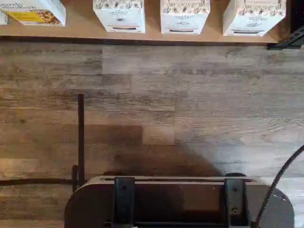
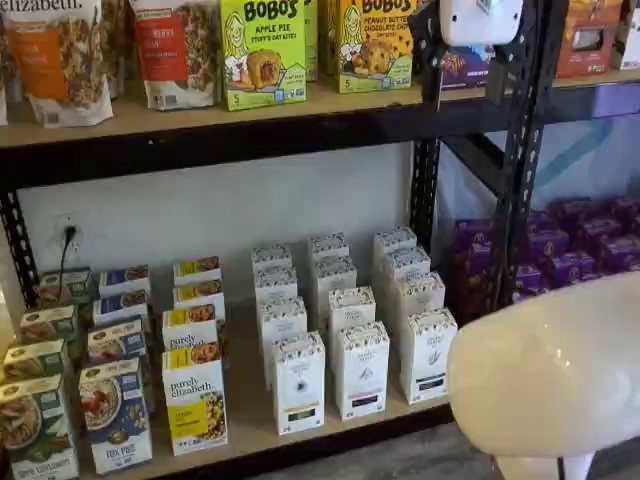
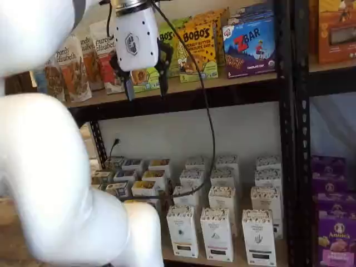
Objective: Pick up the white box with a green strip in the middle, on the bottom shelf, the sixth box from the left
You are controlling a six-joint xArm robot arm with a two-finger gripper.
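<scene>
The white box with a green strip [image 2: 428,357] stands at the front right of the bottom shelf [image 2: 250,425], heading a column of like white cartons. It also shows in a shelf view [image 3: 258,236] and in the wrist view [image 1: 254,18], at the shelf's front rim. My gripper [image 3: 146,86] hangs high up, level with the upper shelf and far above the box. Its white body and two black fingers [image 3: 127,83] show a plain gap with nothing in it. It also shows in a shelf view [image 2: 467,98] at the top edge.
Two other white cartons [image 2: 298,385] [image 2: 360,370] and a purely elizabeth box [image 2: 195,400] stand left of the target. The upper shelf holds Bobo's boxes [image 2: 262,50] and granola bags. A black upright [image 2: 520,160] and purple boxes [image 2: 570,250] stand to the right. My white arm [image 3: 50,167] fills the foreground.
</scene>
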